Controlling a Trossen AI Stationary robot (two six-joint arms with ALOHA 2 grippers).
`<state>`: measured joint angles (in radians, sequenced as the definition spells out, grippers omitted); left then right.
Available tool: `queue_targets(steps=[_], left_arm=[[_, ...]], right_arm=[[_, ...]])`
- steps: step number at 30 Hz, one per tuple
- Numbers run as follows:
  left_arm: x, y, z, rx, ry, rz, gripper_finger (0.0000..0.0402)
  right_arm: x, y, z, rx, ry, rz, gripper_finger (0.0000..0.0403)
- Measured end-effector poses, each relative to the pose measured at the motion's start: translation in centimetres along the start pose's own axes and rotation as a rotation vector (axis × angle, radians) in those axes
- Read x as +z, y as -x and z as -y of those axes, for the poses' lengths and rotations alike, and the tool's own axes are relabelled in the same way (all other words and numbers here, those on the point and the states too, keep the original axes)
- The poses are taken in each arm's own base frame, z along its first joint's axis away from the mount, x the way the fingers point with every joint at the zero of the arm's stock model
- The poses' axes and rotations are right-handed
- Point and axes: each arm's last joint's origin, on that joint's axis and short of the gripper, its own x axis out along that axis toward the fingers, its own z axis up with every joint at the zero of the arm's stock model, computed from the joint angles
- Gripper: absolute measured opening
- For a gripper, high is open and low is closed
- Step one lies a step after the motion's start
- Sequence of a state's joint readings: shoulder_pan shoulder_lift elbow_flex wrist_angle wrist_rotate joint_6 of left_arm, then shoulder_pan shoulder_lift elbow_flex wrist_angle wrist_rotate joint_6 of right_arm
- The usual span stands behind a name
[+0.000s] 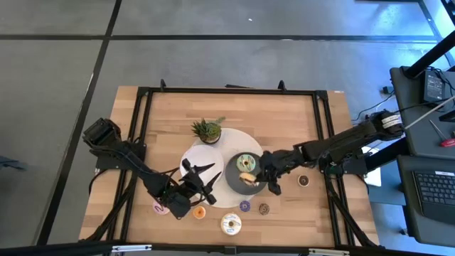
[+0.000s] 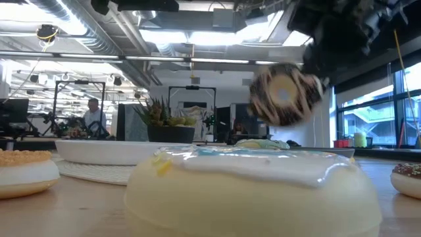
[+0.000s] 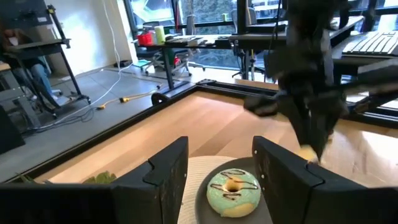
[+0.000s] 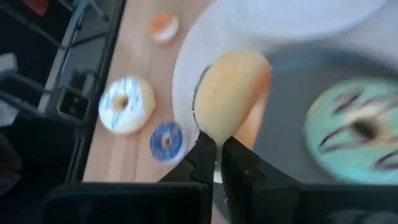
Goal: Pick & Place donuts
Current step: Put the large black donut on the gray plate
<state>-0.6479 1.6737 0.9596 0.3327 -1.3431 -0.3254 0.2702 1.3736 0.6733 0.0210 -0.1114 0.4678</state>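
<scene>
My right gripper (image 1: 257, 176) reaches in from the table's right over the dark grey plate (image 1: 233, 179) and is shut on a chocolate donut (image 2: 284, 94) with pale stripes and a tan underside (image 4: 233, 93). A green-iced donut (image 1: 247, 163) lies flat on that plate. My left gripper (image 1: 201, 176) hovers open over the white plate (image 1: 213, 151); in its wrist view the green donut (image 3: 233, 190) shows between its spread fingers. On the near table lie a white donut (image 1: 230, 225), an orange mini (image 1: 199, 212), a purple mini (image 1: 244, 206), a brown mini (image 1: 264, 208) and a pink one (image 1: 159, 208), half hidden by the left arm. My right gripper pinches the pale-striped chocolate donut by its rim (image 4: 212, 135) between the two fingers, coming from the table's right and slanting down. The donut is lifted clear above the dark grey plate and stands on edge, with its iced face toward the table's near side (image 2: 284, 94).
A small potted plant (image 1: 207, 130) stands at the white plate's far edge. Another small chocolate donut (image 1: 303, 180) lies right of the dark plate. Black frame rails (image 1: 227, 91) run round the table. Bare wood lies along the far side.
</scene>
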Motion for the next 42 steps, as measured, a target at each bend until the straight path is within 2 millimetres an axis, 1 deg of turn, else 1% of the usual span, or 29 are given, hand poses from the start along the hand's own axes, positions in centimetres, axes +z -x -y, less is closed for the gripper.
queue_targets(steps=[4,6,12,20,35,42], left_arm=[[0.0,0.0,0.0,0.001,0.0,0.0,0.0173],[0.0,0.0,0.0,0.002,0.0,0.0,0.0173],[0.0,-0.1,0.0,0.001,-0.002,-0.001,0.0176],[0.0,-0.1,0.0,0.002,-0.015,-0.001,0.0172],[0.0,-0.5,-0.2,0.014,-0.017,-0.002,0.017],[0.0,-0.5,-0.1,0.014,-0.018,-0.002,0.0173]], right_arm=[[-0.5,-1.0,0.2,0.062,-0.026,0.032,0.0023],[-1.1,-1.2,0.5,0.074,-0.044,0.028,0.0023],[-2.4,-1.3,1.1,0.098,-0.091,0.053,0.0023],[-3.7,-1.2,1.8,0.124,-0.111,0.114,0.0023],[-3.8,-1.2,1.7,0.099,-0.13,0.14,0.0023],[-4.2,-2.1,1.7,0.094,-0.128,0.141,0.0023]])
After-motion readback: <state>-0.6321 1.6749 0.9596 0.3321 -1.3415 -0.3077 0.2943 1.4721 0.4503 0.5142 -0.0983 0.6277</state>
